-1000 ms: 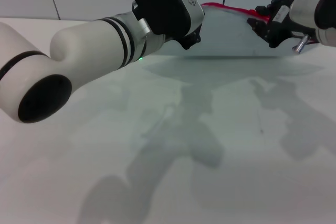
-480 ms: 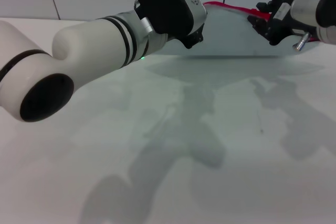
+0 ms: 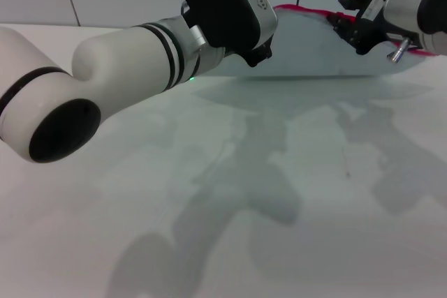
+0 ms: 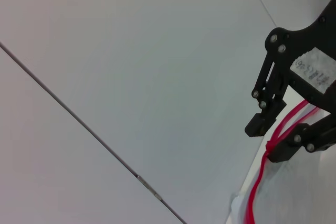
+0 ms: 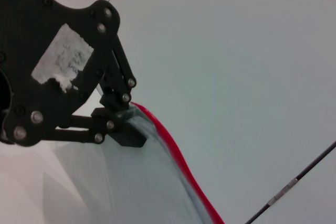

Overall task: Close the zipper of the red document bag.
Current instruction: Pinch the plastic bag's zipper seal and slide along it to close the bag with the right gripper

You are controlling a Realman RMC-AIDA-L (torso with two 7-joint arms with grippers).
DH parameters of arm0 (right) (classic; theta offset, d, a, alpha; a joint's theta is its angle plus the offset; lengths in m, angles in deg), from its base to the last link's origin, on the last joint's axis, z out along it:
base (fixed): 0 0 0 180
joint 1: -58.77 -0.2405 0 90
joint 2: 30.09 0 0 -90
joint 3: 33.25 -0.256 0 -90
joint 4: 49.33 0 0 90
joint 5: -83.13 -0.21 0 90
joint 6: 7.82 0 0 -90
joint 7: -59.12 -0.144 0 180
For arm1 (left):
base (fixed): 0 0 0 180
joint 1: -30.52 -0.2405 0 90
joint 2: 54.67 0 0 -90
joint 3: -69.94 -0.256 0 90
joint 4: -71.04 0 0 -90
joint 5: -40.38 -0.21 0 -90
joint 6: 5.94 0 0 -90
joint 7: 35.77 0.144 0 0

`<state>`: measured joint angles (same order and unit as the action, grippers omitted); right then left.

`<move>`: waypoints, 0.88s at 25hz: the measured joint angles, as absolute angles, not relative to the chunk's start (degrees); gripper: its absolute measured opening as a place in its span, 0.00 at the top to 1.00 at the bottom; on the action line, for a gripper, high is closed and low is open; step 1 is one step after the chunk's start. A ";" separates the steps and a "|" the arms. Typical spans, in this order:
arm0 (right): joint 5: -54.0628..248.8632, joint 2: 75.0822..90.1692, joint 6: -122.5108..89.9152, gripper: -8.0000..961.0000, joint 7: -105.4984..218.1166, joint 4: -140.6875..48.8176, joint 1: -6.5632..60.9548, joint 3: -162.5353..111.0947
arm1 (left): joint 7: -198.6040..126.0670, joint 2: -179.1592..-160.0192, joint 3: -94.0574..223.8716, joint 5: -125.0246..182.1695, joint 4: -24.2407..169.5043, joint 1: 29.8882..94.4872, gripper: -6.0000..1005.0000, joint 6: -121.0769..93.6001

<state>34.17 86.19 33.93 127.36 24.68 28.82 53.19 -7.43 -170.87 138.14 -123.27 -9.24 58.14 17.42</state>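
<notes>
The right gripper [image 3: 347, 24], at about one o'clock in the head view, has its black fingers part open around the zipper [image 3: 307, 11] near that end of the red document bag [image 3: 307, 47]. The left wrist view shows this from the far side: the two black fingertips of the right gripper [image 4: 268, 137] stand apart around the red strip [image 4: 257, 192], which bunches into a small knot between them; whether that knot is the slider cannot be told.

The left gripper [image 3: 257, 52], just left of twelve o'clock in the head view, is clamped on the bag's opposite end. In the right wrist view its fingers [image 5: 122, 129] are closed on the top corner of the translucent sheet [image 5: 131, 182], right where the red strip [image 5: 184, 171] begins.

Between the two grippers the bag is held up off the white table [image 3: 279, 186], standing on edge. Its long axis runs across the head view, from about twelve o'clock towards two o'clock. The zipper is the upper edge, and it arches slightly as it passes from one gripper to the other. The bag's lower edge hangs close above the table; whether it touches cannot be told.

The bag is a flat pouch of pale blue-grey translucent plastic, smooth and a little glossy. The thin bright red strip borders only its top edge. In the left wrist view the strip shows as two fine red lines running side by side.
</notes>
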 joint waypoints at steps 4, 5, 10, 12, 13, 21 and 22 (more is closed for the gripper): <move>34.28 86.19 34.02 0.72 127.54 24.56 28.82 54.20 | -7.32 -170.86 138.14 -123.27 -9.21 58.13 0.94 17.44; 34.36 86.19 34.03 0.72 127.59 24.47 28.82 54.64 | -7.27 -170.86 138.14 -123.26 -9.20 58.12 0.94 17.44; 34.69 86.15 34.30 0.72 127.78 24.31 28.67 55.25 | -6.80 -170.86 138.14 -123.26 -9.20 58.11 0.94 17.44; 34.73 86.12 34.31 0.72 127.79 24.38 28.71 55.26 | -6.78 -170.86 138.15 -123.26 -9.20 58.11 0.94 17.44; 34.73 86.11 34.31 0.72 127.80 24.48 28.75 55.26 | -6.77 -170.87 138.18 -123.26 -9.20 58.12 0.94 17.44; 34.73 86.02 34.31 0.78 127.83 24.20 28.81 55.11 | -6.76 -170.87 138.26 -123.26 -9.29 58.11 0.94 17.44; 34.73 86.02 34.31 0.79 127.84 24.18 28.80 55.11 | -6.77 -170.86 138.30 -123.26 -9.33 58.11 0.94 17.43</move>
<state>34.73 86.02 34.31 127.84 24.18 28.80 55.11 -6.77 -170.86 138.30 -123.26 -9.33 58.11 17.43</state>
